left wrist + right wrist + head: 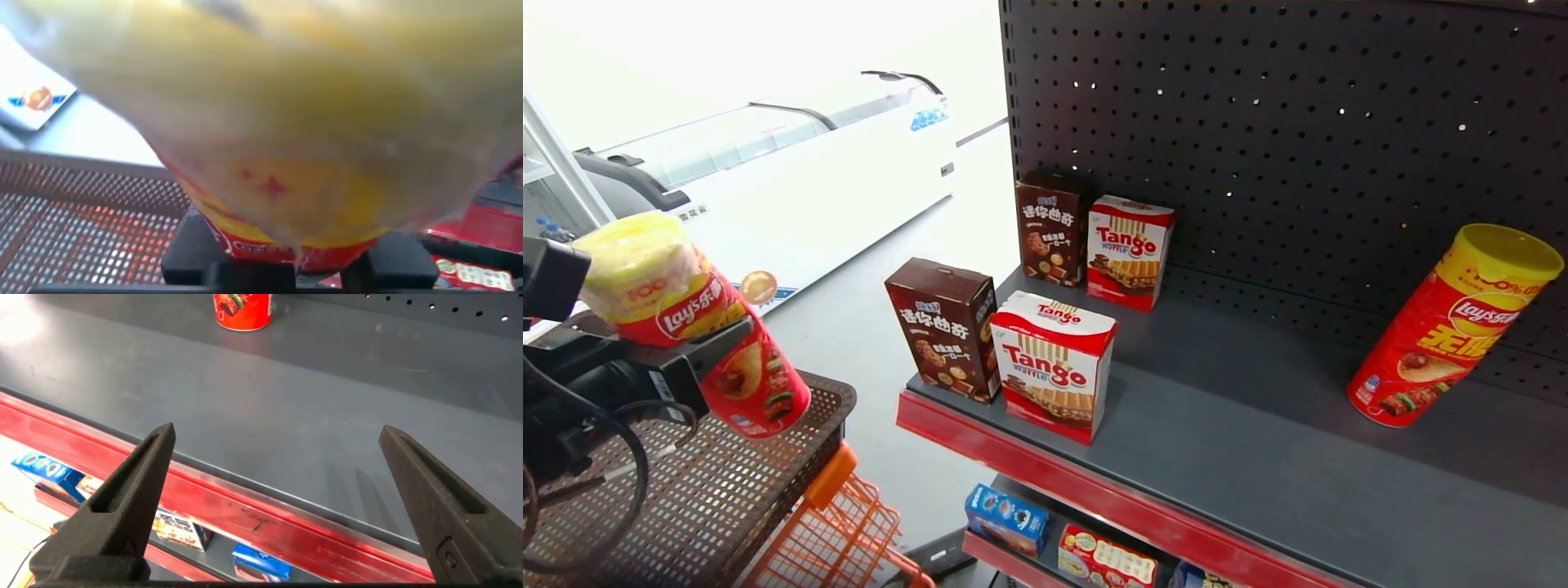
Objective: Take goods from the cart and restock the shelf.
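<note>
My left gripper (690, 331) is shut on a red chips can with a yellow lid (686, 318), holding it tilted above the cart's brown mesh basket (686, 506). In the left wrist view the can (310, 163) sits close up between the gripper's (298, 260) dark fingers (196, 255). A second chips can (1454, 327) stands on the dark shelf (1258, 457) at the right, against the pegboard. My right gripper (278, 437) is open over the shelf's red front edge (270, 514), with that can's base (243, 310) farther back.
Two brown cookie boxes (947, 327) and two red-and-white wafer boxes (1054, 363) stand at the shelf's left end. Bare shelf lies between them and the can. Small boxes (1006, 516) fill the lower shelf. A white chest freezer (792, 171) stands behind the orange cart frame (841, 531).
</note>
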You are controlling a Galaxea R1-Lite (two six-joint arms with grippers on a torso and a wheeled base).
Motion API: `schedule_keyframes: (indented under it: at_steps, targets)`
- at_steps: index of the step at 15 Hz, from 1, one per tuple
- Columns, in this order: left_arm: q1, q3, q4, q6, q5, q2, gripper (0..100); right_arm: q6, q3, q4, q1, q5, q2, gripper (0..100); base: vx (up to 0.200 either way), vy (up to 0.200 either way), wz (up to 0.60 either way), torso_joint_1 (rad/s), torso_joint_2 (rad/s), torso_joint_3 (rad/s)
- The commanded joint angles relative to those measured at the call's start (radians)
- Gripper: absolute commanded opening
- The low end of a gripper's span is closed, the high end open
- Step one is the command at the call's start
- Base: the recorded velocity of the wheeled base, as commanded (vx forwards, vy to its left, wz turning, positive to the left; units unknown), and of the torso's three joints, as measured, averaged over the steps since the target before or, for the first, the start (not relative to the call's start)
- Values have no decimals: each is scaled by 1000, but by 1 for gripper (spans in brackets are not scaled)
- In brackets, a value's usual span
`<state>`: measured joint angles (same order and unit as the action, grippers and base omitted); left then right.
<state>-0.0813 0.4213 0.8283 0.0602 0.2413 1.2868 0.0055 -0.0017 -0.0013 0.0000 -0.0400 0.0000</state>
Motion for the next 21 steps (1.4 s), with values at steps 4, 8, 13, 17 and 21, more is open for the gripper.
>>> schedule_keyframes:
  at_steps: [4,8,13,17,21]
  targets:
    - [115,-125,46,3,-2,-52,0,1,0,0,0,0,0,100,0,0,0,0,0,0]
    - [136,-159,222,0,115,-14,0,-1,0,0,0,0,0,100,0,0,0,0,0,0]
    - [144,-170,221,-2,136,-20,0,1,0,0,0,0,0,100,0,0,0,0,0,0]
    - [207,-156,213,-5,184,-12,0,1,0,0,0,0,0,100,0,0,0,0,0,0]
    - [209,-156,209,-22,228,-12,0,-1,0,0,0,0,0,100,0,0,0,0,0,0]
